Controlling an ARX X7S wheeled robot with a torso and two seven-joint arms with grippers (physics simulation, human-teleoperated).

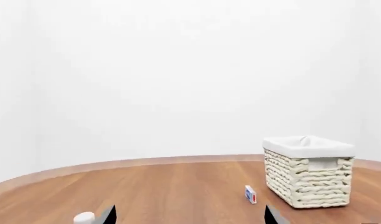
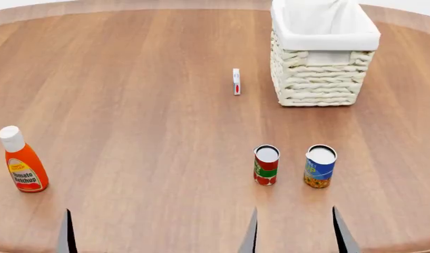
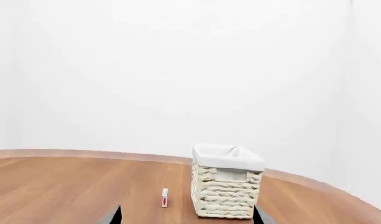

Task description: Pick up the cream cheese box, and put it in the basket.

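The cream cheese box (image 2: 236, 81), small, white, with blue and red marks, stands on its edge on the wooden table, just left of the basket (image 2: 320, 79). The woven cream basket has a white liner. Both also show in the left wrist view, box (image 1: 250, 194) and basket (image 1: 309, 179), and in the right wrist view, box (image 3: 165, 197) and basket (image 3: 227, 191). My left gripper (image 1: 189, 215) is open and empty, far short of the box. My right gripper (image 2: 296, 234) is open and empty at the table's near edge; it also shows in its wrist view (image 3: 186, 216).
A red-and-green can (image 2: 266, 165) and a blue-and-yellow can (image 2: 320, 166) stand just ahead of my right gripper. A ketchup bottle (image 2: 21, 166) stands at the near left, its white cap (image 1: 84, 217) beside my left gripper. The round wooden table (image 2: 145, 116) ends behind the basket.
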